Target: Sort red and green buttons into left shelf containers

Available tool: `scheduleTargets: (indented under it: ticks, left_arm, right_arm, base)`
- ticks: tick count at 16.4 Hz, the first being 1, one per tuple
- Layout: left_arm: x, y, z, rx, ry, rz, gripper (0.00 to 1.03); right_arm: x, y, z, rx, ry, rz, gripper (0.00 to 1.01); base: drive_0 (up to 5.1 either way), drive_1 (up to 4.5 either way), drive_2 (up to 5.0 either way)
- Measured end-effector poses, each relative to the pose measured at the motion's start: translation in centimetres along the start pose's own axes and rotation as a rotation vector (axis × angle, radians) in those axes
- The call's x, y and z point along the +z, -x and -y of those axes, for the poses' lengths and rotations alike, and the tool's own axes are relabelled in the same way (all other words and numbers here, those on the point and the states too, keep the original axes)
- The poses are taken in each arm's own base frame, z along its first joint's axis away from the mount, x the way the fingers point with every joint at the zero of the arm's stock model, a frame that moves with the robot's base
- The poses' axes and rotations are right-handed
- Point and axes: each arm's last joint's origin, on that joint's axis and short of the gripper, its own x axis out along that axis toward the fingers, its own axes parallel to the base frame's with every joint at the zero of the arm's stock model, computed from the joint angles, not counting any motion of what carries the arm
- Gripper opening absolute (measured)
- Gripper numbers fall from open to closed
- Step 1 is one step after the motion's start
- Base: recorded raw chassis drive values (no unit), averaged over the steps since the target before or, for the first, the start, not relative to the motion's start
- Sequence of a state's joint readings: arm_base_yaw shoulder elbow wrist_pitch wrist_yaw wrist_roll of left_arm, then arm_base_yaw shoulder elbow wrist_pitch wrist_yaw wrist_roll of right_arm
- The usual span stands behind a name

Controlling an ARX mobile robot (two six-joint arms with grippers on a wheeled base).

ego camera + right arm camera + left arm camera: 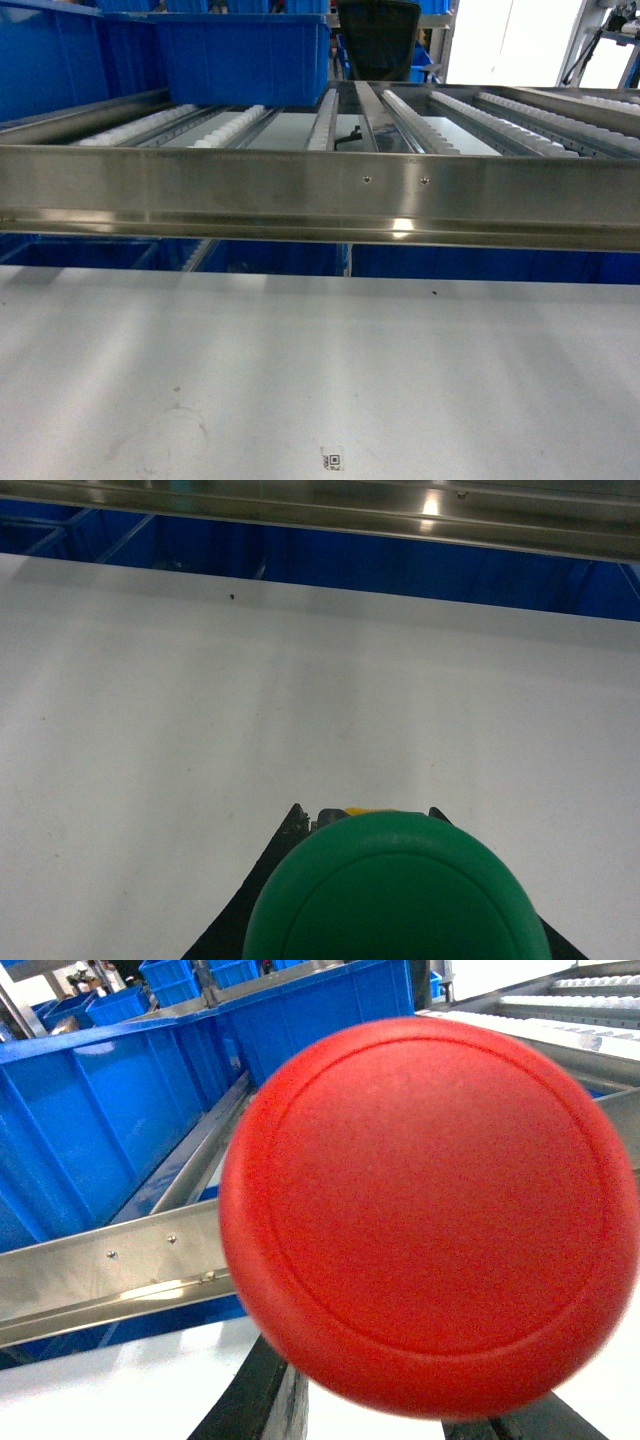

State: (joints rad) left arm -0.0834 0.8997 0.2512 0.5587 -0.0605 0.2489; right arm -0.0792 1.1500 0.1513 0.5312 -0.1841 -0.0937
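Each gripper grips a push-button close to its wrist camera, left the round red-capped button point(430, 1210), right the green-domed button point(397, 890), above the white table point(300, 700)

Bright overhead light; glare on steel rail point(400, 225); close caps blurred.

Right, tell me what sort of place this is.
Most likely a warehouse or factory sorting station. A steel flow rack with white roller tracks crosses the view, big blue tubs sit on it, and a white worktable lies in front.
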Motion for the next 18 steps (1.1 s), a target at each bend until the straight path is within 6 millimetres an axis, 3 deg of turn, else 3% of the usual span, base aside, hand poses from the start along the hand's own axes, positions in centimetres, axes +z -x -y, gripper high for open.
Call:
scheduleTargets:
  ticks: [7, 18]
  left_arm:
    - [-0.01, -0.01, 0.01, -0.001, -0.014, 0.0, 0.26]
    - [-0.04, -0.01, -0.02, 0.001, -0.014, -0.003, 0.26]
  right_arm:
    - [-0.04, 0.0, 0.01, -0.002, -0.001, -0.004, 0.26]
    - [0.0, 0.0, 0.01, -0.003, 0.0, 0.0, 0.26]
  base:
    - [0.0, 0.0, 0.0]
    - [-4.6, 0.8, 3.9]
